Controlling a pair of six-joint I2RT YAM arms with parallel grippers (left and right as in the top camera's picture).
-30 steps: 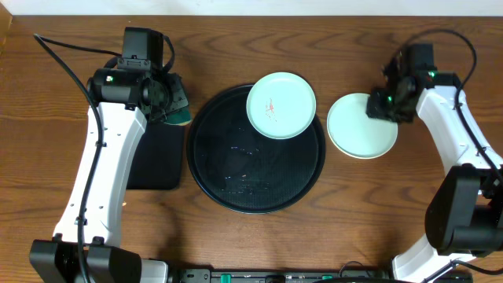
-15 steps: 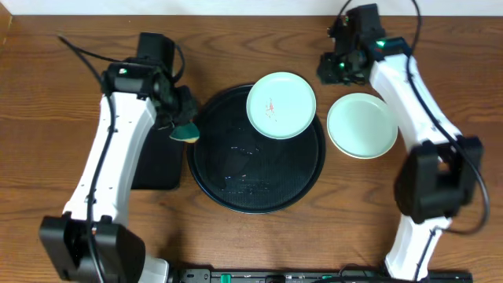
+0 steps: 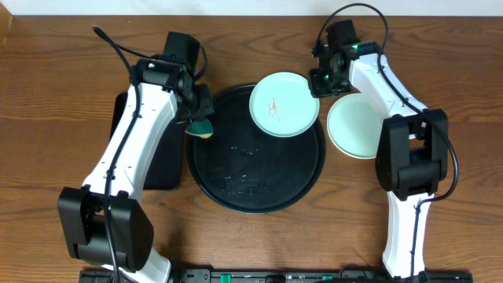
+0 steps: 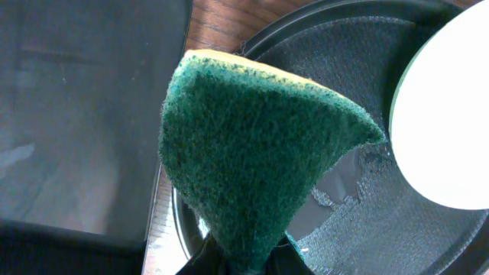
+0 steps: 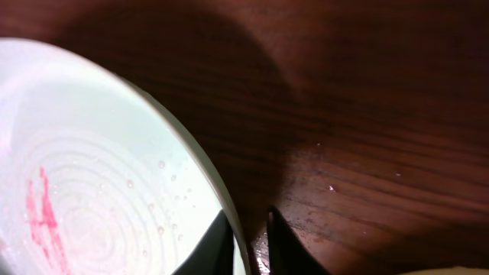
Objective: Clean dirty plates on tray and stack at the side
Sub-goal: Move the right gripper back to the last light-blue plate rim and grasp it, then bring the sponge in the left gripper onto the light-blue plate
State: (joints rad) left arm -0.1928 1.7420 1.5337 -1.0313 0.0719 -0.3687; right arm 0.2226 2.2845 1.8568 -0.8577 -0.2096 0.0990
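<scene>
Right fingers (image 5: 289, 246) pinch the smudged plate (image 3: 284, 104) by its rim, at the tray's (image 3: 236, 189) far-right edge; left fingers (image 4: 197, 265) clamp the sponge (image 4: 260, 145). I reckon such a thin edge grip slips once scrubbing presses down.

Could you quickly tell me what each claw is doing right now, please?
Left claw: closed on the green scouring sponge.
Right claw: closed on the rim of the smudged light blue plate.

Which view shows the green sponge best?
The left wrist view: the sponge is large in the middle of the frame, with its green scouring face and yellow edge clear. Overhead shows it only as a small green patch by the tray's rim. The right wrist view misses it.
</scene>
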